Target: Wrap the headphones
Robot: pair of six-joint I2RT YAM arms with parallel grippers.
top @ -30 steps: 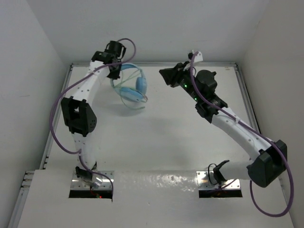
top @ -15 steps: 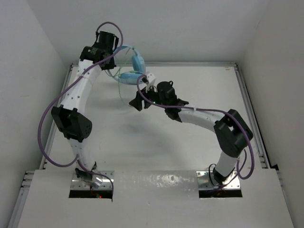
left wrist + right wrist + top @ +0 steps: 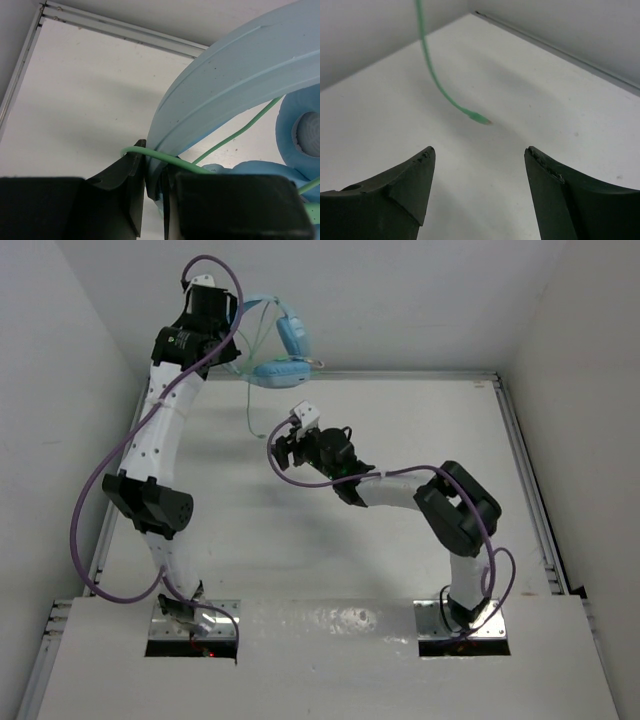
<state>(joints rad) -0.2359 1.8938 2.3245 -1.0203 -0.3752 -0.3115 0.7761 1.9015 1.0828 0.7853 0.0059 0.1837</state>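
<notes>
Looking down on plain white surface (image 3: 420,420), matte, boxed in on three sides. Seeing white back wall (image 3: 400,300) rising behind it, w/ left wall (image 3: 50,390) & right wall (image 3: 590,360) closing the sides, all bare. Noting thin aluminium rail (image 3: 420,374) edging the surface at back & along both sides, meeting at the far corners. Finding white panel (image 3: 330,640) across the near edge, slightly glossy, catching faint glare nr its middle. Getting soft, even light from above, leaving only pale grey shadows on the surface. Spotting a few tiny dark specks on it in rt wrist view.
</notes>
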